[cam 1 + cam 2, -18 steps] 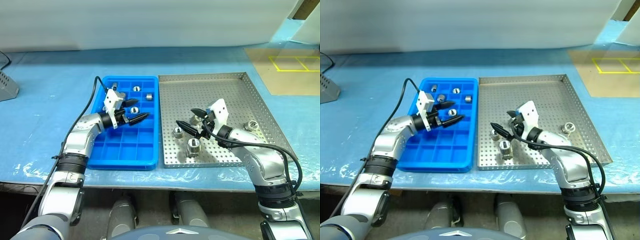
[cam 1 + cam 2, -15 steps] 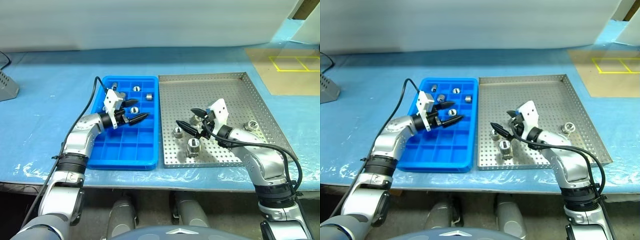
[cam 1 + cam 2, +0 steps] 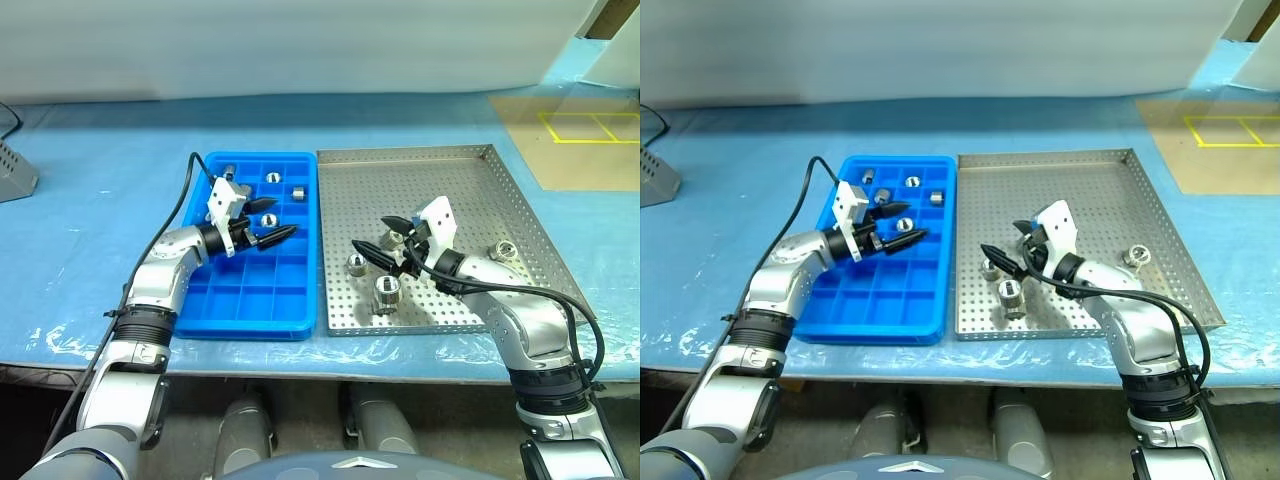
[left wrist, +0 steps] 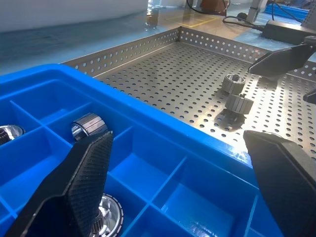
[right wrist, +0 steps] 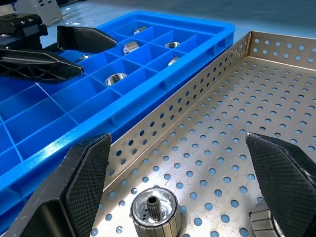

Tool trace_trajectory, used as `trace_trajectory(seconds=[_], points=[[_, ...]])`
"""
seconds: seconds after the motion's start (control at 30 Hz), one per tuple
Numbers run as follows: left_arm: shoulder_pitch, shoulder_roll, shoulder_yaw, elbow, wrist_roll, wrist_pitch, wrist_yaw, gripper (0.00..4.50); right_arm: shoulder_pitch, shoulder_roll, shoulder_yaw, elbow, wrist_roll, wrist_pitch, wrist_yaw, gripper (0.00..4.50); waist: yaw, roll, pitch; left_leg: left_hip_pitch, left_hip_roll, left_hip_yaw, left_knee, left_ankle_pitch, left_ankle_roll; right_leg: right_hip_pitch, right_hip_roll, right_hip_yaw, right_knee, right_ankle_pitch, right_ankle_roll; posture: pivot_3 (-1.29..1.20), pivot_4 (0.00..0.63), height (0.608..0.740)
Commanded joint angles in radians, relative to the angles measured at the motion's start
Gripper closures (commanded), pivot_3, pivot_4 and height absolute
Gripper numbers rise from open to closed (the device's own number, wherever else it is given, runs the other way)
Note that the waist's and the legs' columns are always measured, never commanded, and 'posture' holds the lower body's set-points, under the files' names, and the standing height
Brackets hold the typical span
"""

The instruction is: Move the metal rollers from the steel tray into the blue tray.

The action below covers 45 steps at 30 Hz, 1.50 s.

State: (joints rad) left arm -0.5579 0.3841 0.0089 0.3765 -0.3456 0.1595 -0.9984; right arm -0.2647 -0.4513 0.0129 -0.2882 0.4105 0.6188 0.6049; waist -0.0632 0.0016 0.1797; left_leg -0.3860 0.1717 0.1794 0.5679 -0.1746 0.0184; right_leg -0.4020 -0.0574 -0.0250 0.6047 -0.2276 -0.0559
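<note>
Left end effector [image 3: 272,222] jaws wide, holding nothing, hovering over the blue tray [image 3: 252,292] around its middle compartments, pointing toward the steel tray [image 3: 445,195]

Right end effector [image 3: 380,242] also spread wide and empty, above the steel tray's near-left area, aimed toward the blue tray

Metal rollers left in the steel tray: one [image 3: 356,264] just below the right end effector's fingertips, one by its far finger, one [image 3: 386,290] closer to the near rim, one [image 3: 502,251] over by the right rim, well apart from the other three

Rollers already in the blue tray: a few in the far compartments, e.g. [image 3: 273,177] and [image 3: 297,192], one [image 3: 267,220] right by the left fingers

Both trays sit side by side, touching, on the blue-covered surface [image 3: 90,210]
</note>
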Motion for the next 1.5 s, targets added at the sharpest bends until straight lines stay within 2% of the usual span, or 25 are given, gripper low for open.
trace_trajectory(seconds=[0.03, 0.53, 0.63, 0.7, 0.8, 0.9, 1.1, 1.2, 1.3, 1.5], points=[[-0.022, 0.004, 0.015, -0.008, -0.004, -0.019, -0.004, 0.04, -0.018, -0.010, -0.026, -0.023, 0.012, -0.014, 0.006, 0.00, 0.000, 0.000, 0.000, 0.000, 0.000, 0.000, 0.000, 0.000, 0.000, 0.000, 0.000, 0.000, 0.000, 0.000, 0.000, -0.38, 0.150, 0.740], [-0.044, -0.007, 0.014, 0.020, 0.001, -0.036, -0.003, 0.04, -0.020, -0.026, -0.044, -0.021, 0.012, -0.018, 0.006, 0.00, -0.001, 0.000, 0.000, 0.000, 0.000, 0.000, 0.000, 0.000, 0.000, 0.000, 0.000, 0.000, 0.000, 0.000, 0.000, -0.40, 0.150, 0.740], [-0.070, -0.016, 0.042, 0.031, -0.036, -0.032, -0.010, 0.04, -0.019, -0.040, -0.064, -0.021, 0.017, -0.018, 0.014, 0.00, -0.001, 0.000, 0.000, 0.000, 0.000, 0.000, 0.000, 0.000, 0.000, 0.000, 0.000, 0.000, 0.000, 0.000, 0.000, -0.40, 0.150, 0.740], [-0.089, -0.005, 0.046, 0.007, -0.053, -0.018, -0.032, 0.04, -0.015, -0.075, -0.085, -0.021, 0.019, -0.016, 0.035, 0.00, -0.001, 0.000, 0.000, 0.000, 0.000, 0.000, 0.000, 0.000, 0.000, 0.000, 0.000, 0.000, 0.000, 0.000, 0.000, -0.42, 0.150, 0.740], [-0.042, -0.007, -0.016, -0.107, -0.032, -0.053, -0.082, 0.04, -0.016, -0.134, -0.133, -0.031, 0.038, -0.001, 0.062, 0.00, -0.002, 0.000, 0.000, -0.001, 0.000, 0.000, 0.000, 0.000, 0.000, 0.000, 0.000, 0.000, -0.001, 0.000, 0.000, -0.44, 0.150, 0.740], [-0.235, -0.053, -0.081, -0.160, 0.000, 0.060, -0.021, 0.04, -0.014, -0.185, -0.171, -0.041, 0.046, 0.005, 0.079, 0.00, 0.009, -0.001, 0.001, -0.002, 0.000, 0.000, -0.001, 0.000, 0.001, 0.000, 0.000, 0.000, -0.002, 0.000, 0.000, -0.47, 0.150, 0.740], [-0.456, -0.074, -0.207, 0.018, 0.071, 0.063, -0.174, 0.04, 0.042, -0.254, -0.231, -0.126, 0.087, 0.040, 0.104, 0.00, -0.006, 0.002, -0.001, 0.000, -0.001, 0.001, 0.003, -0.001, 0.005, 0.002, -0.001, 0.002, -0.002, 0.000, 0.001, -0.54, 0.150, 0.740], [-0.520, -0.080, -0.278, 0.141, 0.140, -0.016, -0.271, 0.04, 0.099, -0.267, -0.238, -0.202, 0.112, 0.066, 0.107, 0.00, -0.019, 0.002, -0.001, 0.001, -0.001, 0.001, 0.001, -0.002, 0.006, 0.002, 0.001, 0.002, -0.002, -0.002, 0.003, -0.57, 0.150, 0.740], [-0.569, -0.095, -0.376, 0.297, 0.263, -0.183, -0.337, 0.04, 0.141, -0.254, -0.276, -0.239, 0.124, 0.080, 0.069, 0.00, -0.036, 0.002, -0.001, -0.002, -0.001, 0.001, 0.001, -0.002, 0.006, 0.000, 0.002, 0.002, -0.003, -0.002, 0.004, -0.60, 0.150, 0.740], [-0.643, -0.166, -0.450, 0.509, 0.407, -0.375, -0.336, 0.04, 0.204, -0.213, -0.295, -0.306, 0.142, 0.097, -0.004, 0.00, -0.049, 0.002, -0.001, -0.008, -0.002, 0.000, 0.006, -0.005, 0.010, 0.000, 0.000, 0.000, -0.007, -0.001, 0.005, -0.66, 0.150, 0.740]])
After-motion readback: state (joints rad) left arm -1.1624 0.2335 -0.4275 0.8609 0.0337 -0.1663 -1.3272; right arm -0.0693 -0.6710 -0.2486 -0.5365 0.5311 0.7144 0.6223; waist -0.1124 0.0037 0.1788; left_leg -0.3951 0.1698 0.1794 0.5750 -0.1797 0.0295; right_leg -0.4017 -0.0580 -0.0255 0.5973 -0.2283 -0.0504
